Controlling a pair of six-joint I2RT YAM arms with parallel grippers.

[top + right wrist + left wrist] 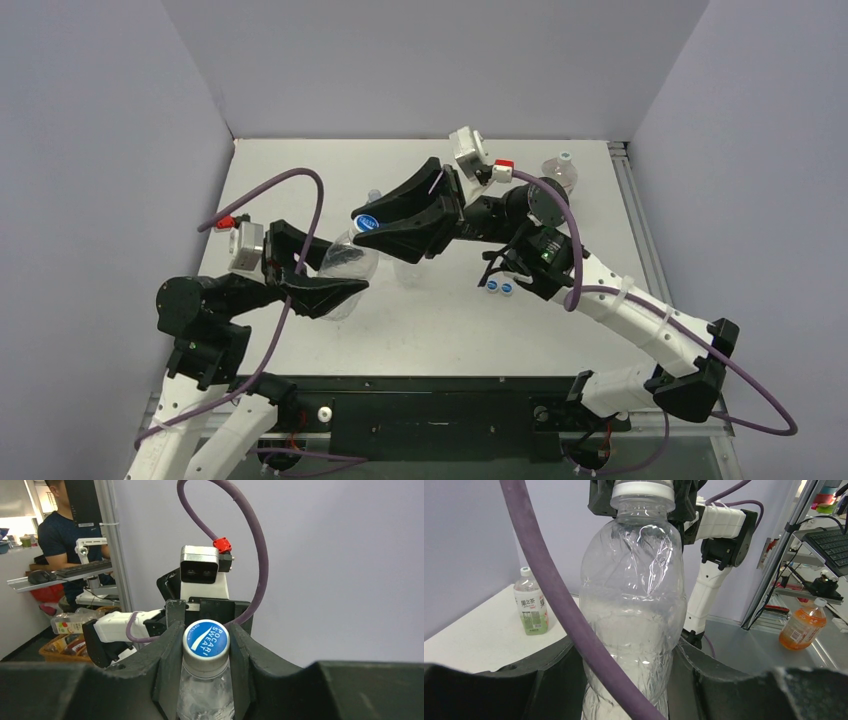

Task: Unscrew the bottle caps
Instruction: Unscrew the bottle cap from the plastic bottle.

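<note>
My left gripper (335,272) is shut on the body of a plain clear bottle (348,262) and holds it tilted above the table. In the left wrist view the bottle (634,605) fills the gap between my fingers (724,690). My right gripper (385,225) is shut on that bottle's blue-topped, white-sided cap (367,221). In the right wrist view the cap (206,640) sits pinched between both fingers (167,665). Two loose blue caps (499,287) lie on the table under the right arm.
A green-labelled bottle with a white cap (560,172) stands at the back right of the table and shows in the left wrist view (530,607). Another clear bottle (410,270) stands under my right gripper, and one more (375,195) behind it. A purple cable (564,600) crosses the left wrist view.
</note>
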